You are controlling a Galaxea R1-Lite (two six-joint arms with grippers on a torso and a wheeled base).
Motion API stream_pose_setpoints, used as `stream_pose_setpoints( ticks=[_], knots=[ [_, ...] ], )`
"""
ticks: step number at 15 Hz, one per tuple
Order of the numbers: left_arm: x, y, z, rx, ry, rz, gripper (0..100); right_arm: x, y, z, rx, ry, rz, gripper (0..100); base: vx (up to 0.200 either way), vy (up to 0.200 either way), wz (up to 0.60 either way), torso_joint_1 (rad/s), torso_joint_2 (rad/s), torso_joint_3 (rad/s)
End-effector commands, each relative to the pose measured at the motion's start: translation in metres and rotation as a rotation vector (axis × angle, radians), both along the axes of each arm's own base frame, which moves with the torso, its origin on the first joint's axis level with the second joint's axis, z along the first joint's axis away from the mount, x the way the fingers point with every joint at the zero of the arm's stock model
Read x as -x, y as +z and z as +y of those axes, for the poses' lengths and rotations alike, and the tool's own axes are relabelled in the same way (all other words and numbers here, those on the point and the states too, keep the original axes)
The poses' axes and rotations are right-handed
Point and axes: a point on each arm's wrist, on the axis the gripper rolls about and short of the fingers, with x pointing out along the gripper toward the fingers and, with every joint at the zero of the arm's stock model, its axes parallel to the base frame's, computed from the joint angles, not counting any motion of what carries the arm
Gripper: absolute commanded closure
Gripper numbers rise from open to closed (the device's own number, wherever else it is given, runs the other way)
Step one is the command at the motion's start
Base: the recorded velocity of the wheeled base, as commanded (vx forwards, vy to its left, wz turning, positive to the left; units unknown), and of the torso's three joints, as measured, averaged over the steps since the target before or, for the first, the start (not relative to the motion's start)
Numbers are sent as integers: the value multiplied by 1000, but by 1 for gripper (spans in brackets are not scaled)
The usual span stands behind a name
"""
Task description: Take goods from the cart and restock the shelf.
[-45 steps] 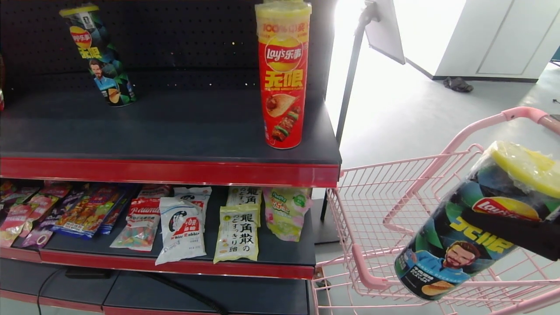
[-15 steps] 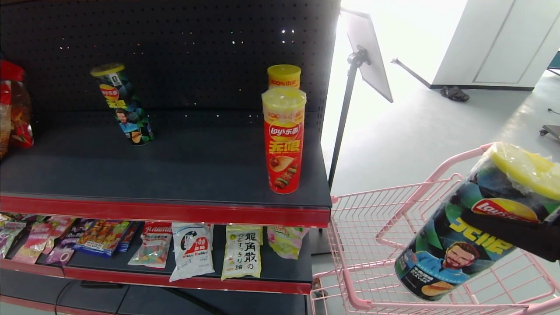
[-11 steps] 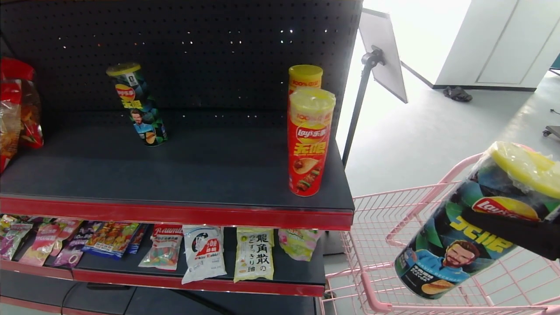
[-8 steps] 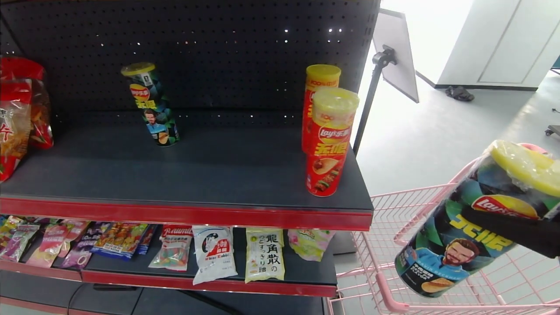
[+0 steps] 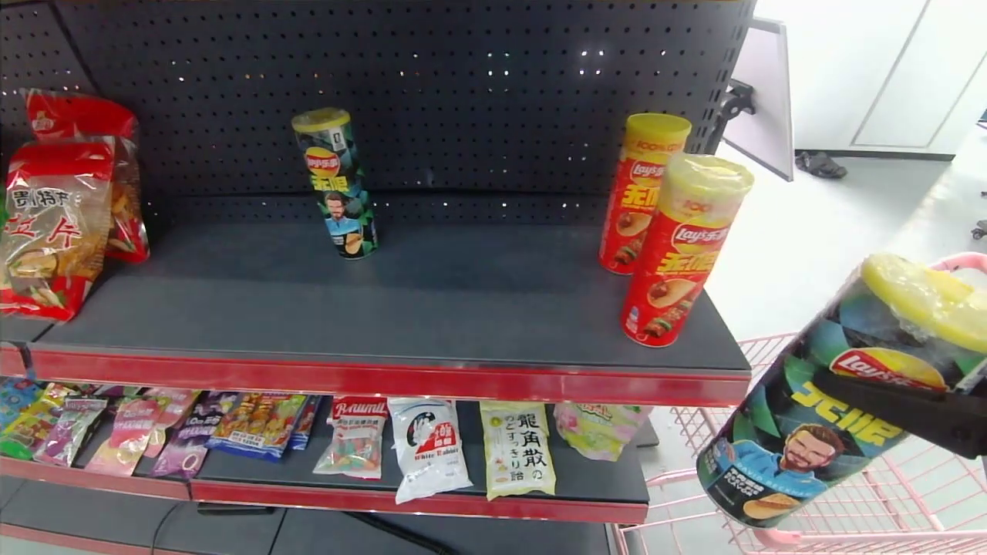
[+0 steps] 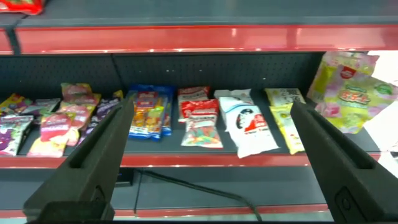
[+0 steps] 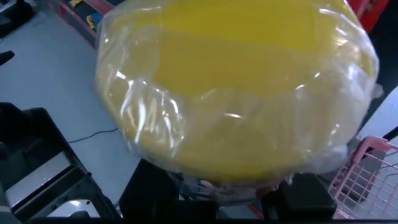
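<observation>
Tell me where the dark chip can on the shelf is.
Head view: the dark chip can stands on the upper shelf near its back, between the red snack bags and the rear red can.

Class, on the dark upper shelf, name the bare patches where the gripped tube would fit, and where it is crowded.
Widest bare patch: the dark upper shelf between the standing dark-green crisp tube and the two red crisp tubes. A narrower one lies between that tube and the red snack bags. Crowded: the packet-lined lower shelf.
</observation>
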Motion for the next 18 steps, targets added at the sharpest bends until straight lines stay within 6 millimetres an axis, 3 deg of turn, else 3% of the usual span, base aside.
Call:
stream_pose_setpoints(
  ticks=[1, 11, 18],
  knots=[
    [0, 0, 0, 0, -1, 1, 0, 0, 0, 0, 1, 1, 1, 100, 0, 200, 0, 2, 2, 7],
    [0, 0, 0, 1, -1, 1, 0, 4, -5, -3, 3, -13, 7, 100, 0, 200, 0, 2, 2, 1],
    [0, 0, 0, 0, -1, 1, 0, 3, -7, -3, 5, -11, 16, 100, 0, 0, 0, 0, 0, 0]
  ],
)
